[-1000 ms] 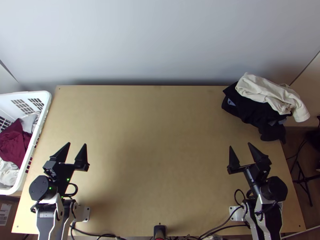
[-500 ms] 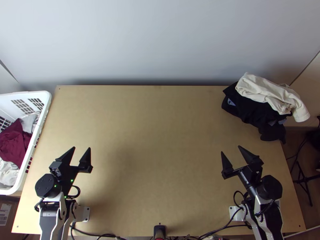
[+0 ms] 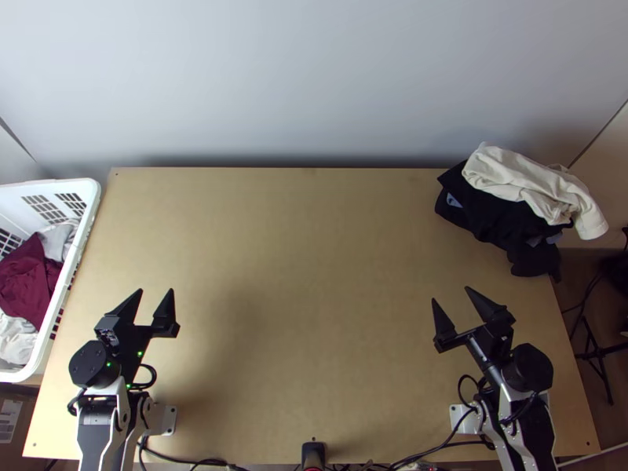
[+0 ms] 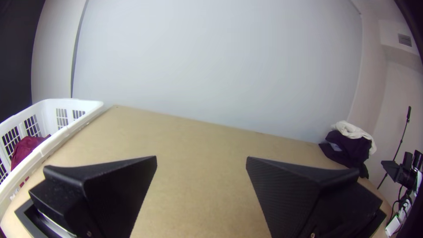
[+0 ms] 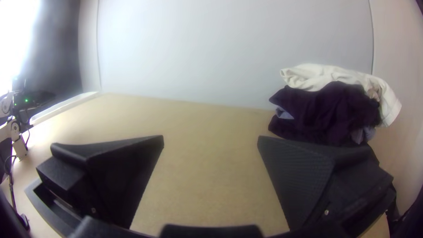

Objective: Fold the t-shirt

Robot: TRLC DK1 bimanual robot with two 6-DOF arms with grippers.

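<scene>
Left end effector (image 3: 157, 290) and right end effector (image 3: 450, 293) both gape wide over the light wooden desk (image 3: 314, 267). Bunched cream-white cloth (image 3: 522, 177) lies on a dark cloth heap (image 3: 502, 216) at its far right corner; maroon cloth (image 3: 27, 275) sits bunched in the white plastic basket (image 3: 90, 208) at left. Which is the t-shirt, I cannot tell.

Matt wooden table (image 3: 314, 259), white plastic basket (image 3: 82, 259)

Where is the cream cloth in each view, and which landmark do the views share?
Top view: cream cloth at the far right corner of the table.
Left wrist view: far across the table, past the left gripper.
Right wrist view: past the right gripper, looking larger.
Shared landmark: dark clothes beneath it.
</scene>
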